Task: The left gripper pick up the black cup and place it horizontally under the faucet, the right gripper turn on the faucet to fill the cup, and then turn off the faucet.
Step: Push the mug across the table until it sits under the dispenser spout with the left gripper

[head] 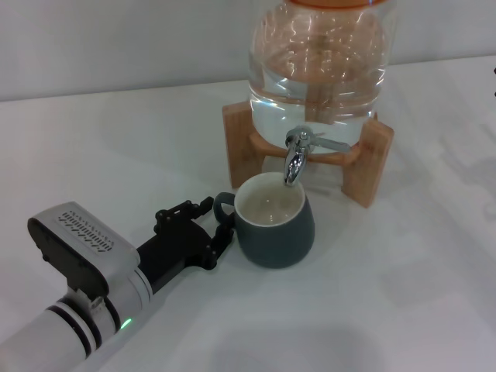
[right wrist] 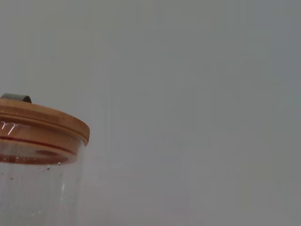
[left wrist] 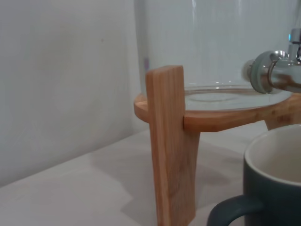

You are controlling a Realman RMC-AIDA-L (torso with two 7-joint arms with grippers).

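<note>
The dark grey-green cup (head: 279,232) stands upright on the white table, its cream inside directly below the spout of the faucet (head: 295,159). The cup's loop handle points toward my left gripper (head: 217,223), which is open, with one finger on each side of the handle. No water runs from the faucet, whose thin lever juts out to the side. In the left wrist view the cup (left wrist: 275,188) and its handle fill the near corner, with the faucet (left wrist: 275,70) above it. The right gripper is out of view.
The clear water jar (head: 318,62) sits on a wooden stand (head: 368,163) behind the cup. One stand leg (left wrist: 171,141) rises close by in the left wrist view. The right wrist view shows the jar's wooden lid (right wrist: 42,125) against a grey wall.
</note>
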